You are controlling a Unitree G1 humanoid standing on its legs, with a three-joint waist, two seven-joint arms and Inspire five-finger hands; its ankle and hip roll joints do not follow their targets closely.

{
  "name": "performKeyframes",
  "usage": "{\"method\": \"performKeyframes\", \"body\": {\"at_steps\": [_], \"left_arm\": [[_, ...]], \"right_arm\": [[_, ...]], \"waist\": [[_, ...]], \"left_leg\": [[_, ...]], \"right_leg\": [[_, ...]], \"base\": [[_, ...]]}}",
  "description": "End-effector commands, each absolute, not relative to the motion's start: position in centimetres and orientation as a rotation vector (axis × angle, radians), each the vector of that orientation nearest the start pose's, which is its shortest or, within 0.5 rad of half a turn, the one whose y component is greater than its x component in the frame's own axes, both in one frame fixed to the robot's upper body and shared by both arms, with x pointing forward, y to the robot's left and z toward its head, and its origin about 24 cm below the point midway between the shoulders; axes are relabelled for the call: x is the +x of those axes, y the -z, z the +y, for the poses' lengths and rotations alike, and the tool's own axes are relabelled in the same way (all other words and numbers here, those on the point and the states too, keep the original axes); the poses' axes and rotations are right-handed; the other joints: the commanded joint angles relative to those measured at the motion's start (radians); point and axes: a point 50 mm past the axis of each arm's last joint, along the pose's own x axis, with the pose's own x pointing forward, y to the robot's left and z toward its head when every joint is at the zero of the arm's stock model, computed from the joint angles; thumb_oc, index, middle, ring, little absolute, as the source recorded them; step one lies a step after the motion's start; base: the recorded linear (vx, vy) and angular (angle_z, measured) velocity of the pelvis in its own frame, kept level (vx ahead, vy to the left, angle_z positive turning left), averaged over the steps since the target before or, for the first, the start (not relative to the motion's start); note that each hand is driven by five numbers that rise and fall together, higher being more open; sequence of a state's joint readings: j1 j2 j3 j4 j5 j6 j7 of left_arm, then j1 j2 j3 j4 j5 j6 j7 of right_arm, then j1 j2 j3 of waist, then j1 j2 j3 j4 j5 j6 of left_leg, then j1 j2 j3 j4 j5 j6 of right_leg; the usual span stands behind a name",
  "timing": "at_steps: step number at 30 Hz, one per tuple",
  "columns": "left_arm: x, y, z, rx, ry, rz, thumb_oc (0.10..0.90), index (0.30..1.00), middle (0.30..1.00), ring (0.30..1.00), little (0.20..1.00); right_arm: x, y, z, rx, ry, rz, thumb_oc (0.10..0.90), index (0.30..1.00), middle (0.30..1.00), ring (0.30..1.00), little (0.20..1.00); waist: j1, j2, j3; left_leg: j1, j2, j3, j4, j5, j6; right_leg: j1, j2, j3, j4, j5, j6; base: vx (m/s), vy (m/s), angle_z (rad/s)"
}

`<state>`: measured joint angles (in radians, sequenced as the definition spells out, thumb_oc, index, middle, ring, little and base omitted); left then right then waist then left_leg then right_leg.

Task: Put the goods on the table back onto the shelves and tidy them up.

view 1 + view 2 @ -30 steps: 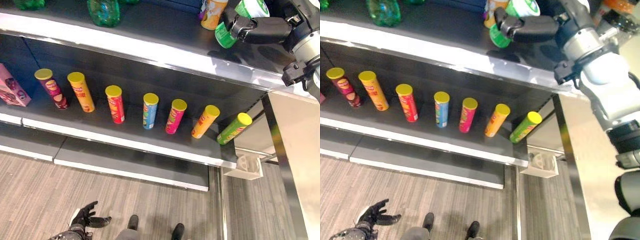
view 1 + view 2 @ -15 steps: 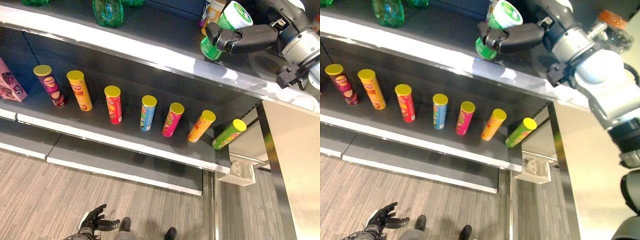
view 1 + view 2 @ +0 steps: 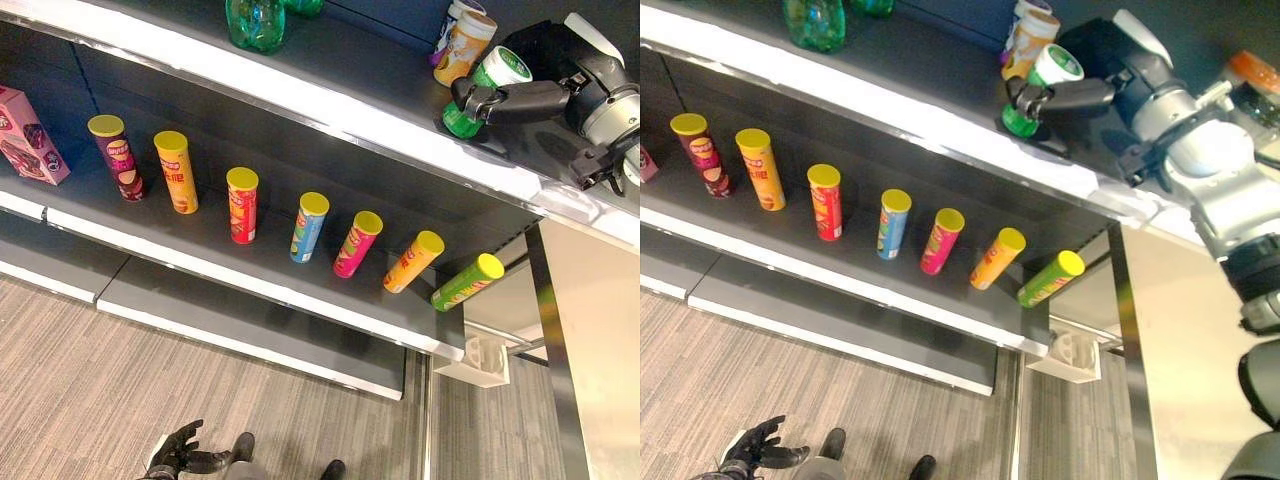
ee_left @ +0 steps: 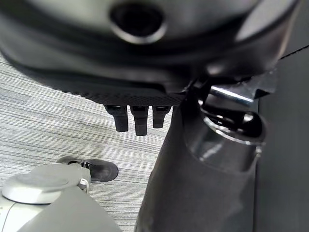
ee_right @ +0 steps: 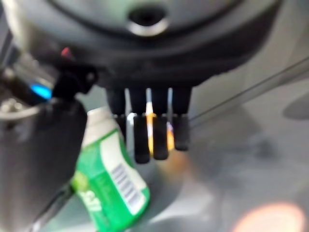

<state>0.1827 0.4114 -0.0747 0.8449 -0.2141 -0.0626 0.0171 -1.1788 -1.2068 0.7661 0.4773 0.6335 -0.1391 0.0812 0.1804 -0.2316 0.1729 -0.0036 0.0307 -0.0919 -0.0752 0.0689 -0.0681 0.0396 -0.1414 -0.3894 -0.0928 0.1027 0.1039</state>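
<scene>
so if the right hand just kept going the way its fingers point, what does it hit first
Probably nothing new: the right hand already grips the green cup. Past it the upper shelf looks free, though depth is unclear.

Bright overhead light glares off the upper shelf's metal edge; under it the lower shelf lies shaded; the right wrist view blurs.

The right hand covers the middle of the green cup, so whether its thumb presses the far side cannot be told. Just beyond the hand, an orange cup hides most of a purple-banded one behind it. The green bottles well to the hand's left are cut off by the edge, as is the pink box. In the right wrist view the green cup is blurred, possibly tilted.
</scene>
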Motion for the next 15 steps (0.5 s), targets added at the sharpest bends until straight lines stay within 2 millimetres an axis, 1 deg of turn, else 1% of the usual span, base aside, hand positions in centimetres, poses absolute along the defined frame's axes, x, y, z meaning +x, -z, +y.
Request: {"method": "performKeyframes", "body": {"at_steps": [1,9,15], "left_arm": [[11.61,10.38,30.65,0.294,-0.246,0.843,0.8,0.9,0.9,0.9,0.9],[11.62,10.38,30.58,0.297,-0.236,0.843,0.8,0.9,0.9,0.9,0.9],[11.77,10.32,30.54,0.299,-0.235,0.837,0.8,0.9,0.9,0.9,0.9]], "right_arm": [[32.92,-39.23,-25.71,-0.762,-0.008,-0.641,0.4,0.3,0.3,0.3,0.3],[32.8,-39.47,-24.98,-0.748,-0.053,-0.657,0.4,0.3,0.3,0.3,0.3],[32.94,-39.55,-25.07,-0.752,-0.033,-0.659,0.4,0.3,0.3,0.3,0.3]], "waist": [[0.017,-0.016,-0.041],[0.017,-0.017,-0.041],[0.016,-0.017,-0.042]], "left_leg": [[-0.001,0.042,0.086,-0.007,-0.059,-0.048],[0.003,0.043,0.085,-0.007,-0.064,-0.047],[0.007,0.044,0.088,-0.008,-0.065,-0.045]], "right_leg": [[0.032,-0.073,-0.012,0.051,-0.049,0.093],[0.035,-0.074,-0.014,0.05,-0.049,0.093],[0.037,-0.071,-0.014,0.051,-0.05,0.092]], "base": [[0.0,0.0,0.0],[0.0,0.0,0.0],[0.0,0.0,0.0]]}}
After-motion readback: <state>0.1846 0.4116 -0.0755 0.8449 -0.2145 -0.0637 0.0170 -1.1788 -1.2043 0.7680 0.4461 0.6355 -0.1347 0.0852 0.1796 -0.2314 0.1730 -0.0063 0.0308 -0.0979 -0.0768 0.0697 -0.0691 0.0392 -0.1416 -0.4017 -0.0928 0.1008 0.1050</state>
